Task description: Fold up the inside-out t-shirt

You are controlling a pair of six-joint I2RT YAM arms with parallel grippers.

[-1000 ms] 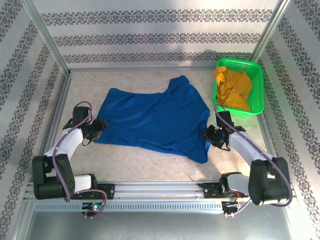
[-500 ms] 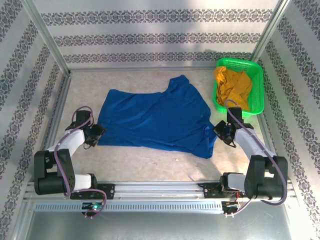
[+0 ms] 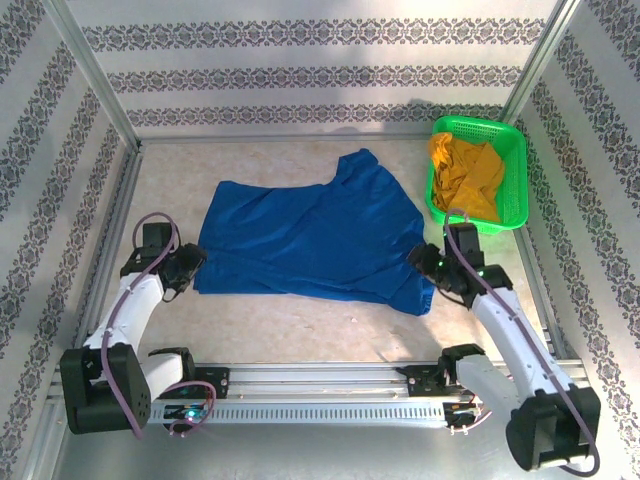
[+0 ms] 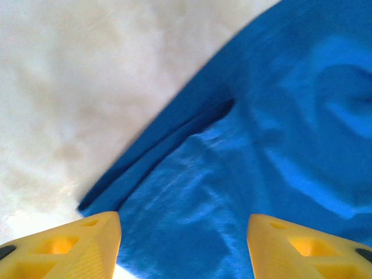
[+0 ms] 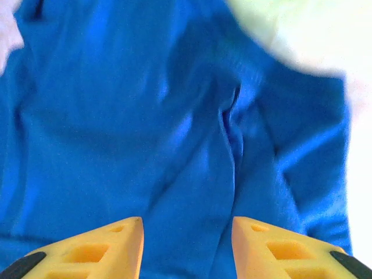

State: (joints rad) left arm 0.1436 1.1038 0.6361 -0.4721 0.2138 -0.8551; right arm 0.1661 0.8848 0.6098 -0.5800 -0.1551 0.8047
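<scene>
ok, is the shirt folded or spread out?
Spread out. The shirt lies open and rumpled across the table; no half is laid over the other.

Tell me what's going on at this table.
Two robot arms are working on a blue t-shirt that lies spread out and wrinkled on the table, not yet folded. The left gripper sits at the shirt's left edge and the right gripper at its near right corner. Both have their jaws apart over the cloth, gripping nothing. A green basket at the far right holds a mustard-yellow garment.
</scene>
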